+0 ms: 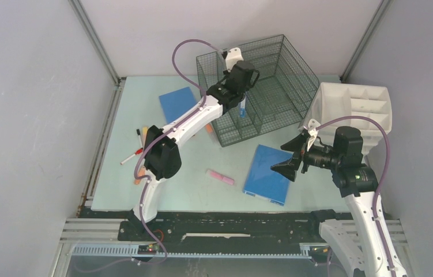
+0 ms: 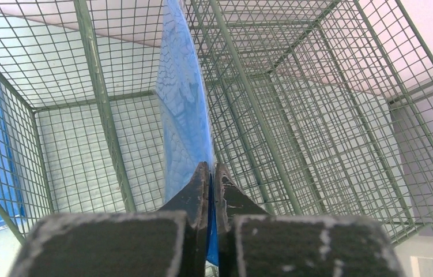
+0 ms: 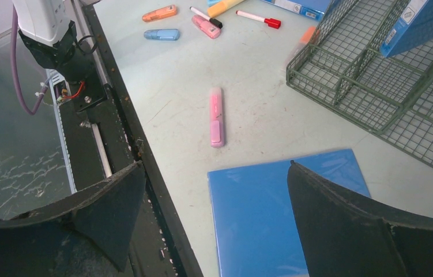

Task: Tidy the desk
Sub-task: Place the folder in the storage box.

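- The desk [image 1: 202, 193] fills the middle of the top view, with the arm bases along its 6 o'clock edge. A green wire rack [image 1: 271, 86] stands toward 1 o'clock and a white compartment tray [image 1: 355, 104] sits at 3 o'clock.
- Done so far, by my reading: very little. One blue folder [image 2: 182, 104] stands on edge inside a rack slot, but the left gripper [image 2: 211, 173] is pinched tight on its upper edge, so it has not been let go.
- Left to do: a second folder [image 1: 267, 174] lies flat at 5 o'clock and a third folder [image 1: 177, 104] lies at 11 o'clock. A pink highlighter [image 1: 220, 177] lies near 6 o'clock, and loose pens [image 1: 136, 150] are scattered at 9 o'clock.
- The right gripper [image 3: 215, 167] hangs with its jaws spread wide, holding nothing, above the far corner of the second folder.
- Only the left wrist view shows the pinch itself — from above, the arm covers it.
- The right wrist view separates the pens, which are mere slivers from above: an orange highlighter [image 3: 159, 12], a blue highlighter [image 3: 162, 34] and a red-capped marker [image 3: 258, 18].
- Only the top view shows the white tray clearly; its compartments look empty, though the angle is too shallow to be sure.
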{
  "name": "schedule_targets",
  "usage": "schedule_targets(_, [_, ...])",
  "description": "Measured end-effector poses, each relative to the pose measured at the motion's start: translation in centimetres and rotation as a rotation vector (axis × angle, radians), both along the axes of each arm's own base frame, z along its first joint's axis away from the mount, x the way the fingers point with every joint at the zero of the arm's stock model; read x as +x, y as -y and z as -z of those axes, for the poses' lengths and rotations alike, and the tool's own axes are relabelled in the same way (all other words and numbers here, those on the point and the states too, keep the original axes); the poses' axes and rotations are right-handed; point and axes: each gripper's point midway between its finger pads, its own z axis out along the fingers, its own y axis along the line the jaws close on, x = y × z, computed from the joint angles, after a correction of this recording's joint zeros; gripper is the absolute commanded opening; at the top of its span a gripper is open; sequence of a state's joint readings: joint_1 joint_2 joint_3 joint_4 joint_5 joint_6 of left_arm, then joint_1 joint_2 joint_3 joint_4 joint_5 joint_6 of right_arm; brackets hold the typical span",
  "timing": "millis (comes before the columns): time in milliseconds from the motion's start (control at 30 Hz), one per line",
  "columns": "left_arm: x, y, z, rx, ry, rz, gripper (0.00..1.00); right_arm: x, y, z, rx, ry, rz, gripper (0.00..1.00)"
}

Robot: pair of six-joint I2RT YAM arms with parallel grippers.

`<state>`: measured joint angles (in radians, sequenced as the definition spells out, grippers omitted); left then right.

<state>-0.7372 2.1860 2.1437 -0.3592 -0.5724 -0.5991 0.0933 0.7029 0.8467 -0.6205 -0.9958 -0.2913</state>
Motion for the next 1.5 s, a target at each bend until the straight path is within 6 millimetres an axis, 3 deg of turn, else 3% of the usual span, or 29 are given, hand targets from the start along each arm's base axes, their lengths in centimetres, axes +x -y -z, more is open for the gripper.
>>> schedule_targets(267, [-1.4, -0.9, -0.5, 0.086, 0.069, -0.01, 0.0, 0.0, 0.0, 0.0, -0.001, 0.002, 0.0, 1.0])
schedule_targets(500, [-3.0, 0.1, -1.2, 0.158, 0.168, -0.015, 0.0, 0.0, 0.0, 0.0, -0.002, 0.002, -0.001, 1.0])
schedule_targets(1333, [-3.7, -1.2, -2.2, 0.152, 0.398, -0.126, 0.0, 0.1, 0.1, 0.1, -0.013, 0.014, 0.007, 1.0])
schedule_targets(1500, [-3.6, -1.4, -3.3, 0.143, 0.436, -0.143, 0.0, 0.2, 0.1, 0.1, -0.016, 0.017, 0.009, 1.0])
